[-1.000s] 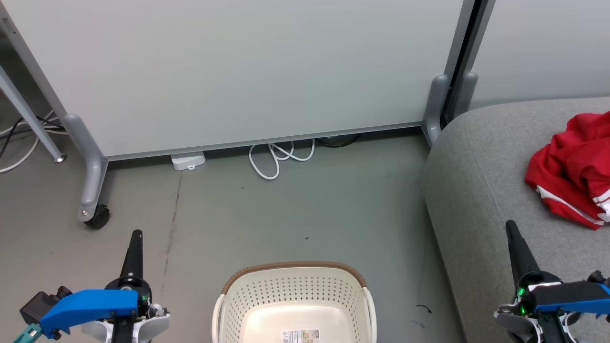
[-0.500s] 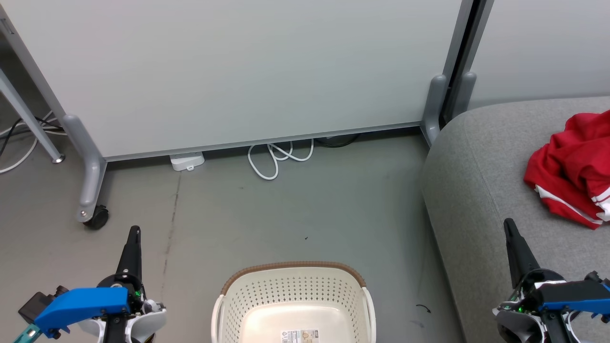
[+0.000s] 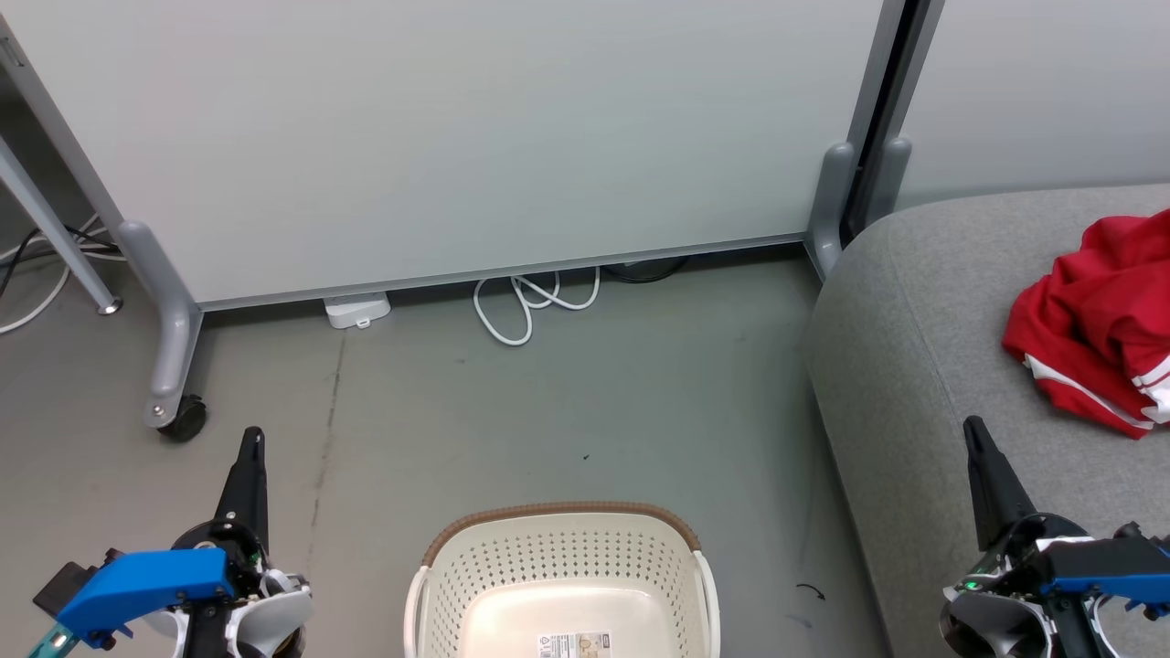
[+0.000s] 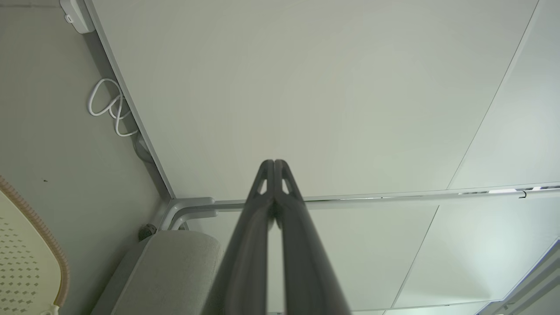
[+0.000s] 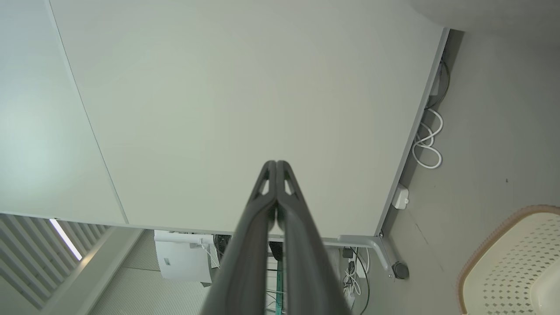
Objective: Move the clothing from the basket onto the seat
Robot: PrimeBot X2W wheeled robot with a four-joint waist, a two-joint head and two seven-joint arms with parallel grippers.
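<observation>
— How many baskets are seen, and where?

— One basket (image 3: pixel 559 509) is counted, at the bottom centre of the head view, set on the grey floor (image 3: pixel 567 402). Its lower part is cut off by the frame edge. One printed label (image 3: pixel 571 644) is seen on its pale bottom.

— And the clothing?

— One red heap of clothing (image 3: pixel 1088 320) with white stripe trim is seen at the right edge, laid on the seat (image 3: pixel 905 366), well apart from the basket. How many garments are in the heap cannot be told. One seat is counted, on the right side of the frame.

— How are the pincers found?

— Two are counted. The left pincer (image 3: pixel 250 439) is seen at the lower left, against the floor, its two dark fingers pressed together with nothing between them. The right pincer (image 3: pixel 973 428) is seen at the lower right, against the seat, likewise closed and empty. In both wrist views the finger pairs are seen to meet at their tips.

— What else is noted?

— Two pale partition panels (image 3: pixel 457 137) are stood across the top. One caster wheel (image 3: pixel 183 419) is seen at the left. One looped white cable (image 3: pixel 526 306) and one small white box (image 3: pixel 356 309) are laid along the lower edge of the wider panel.
</observation>
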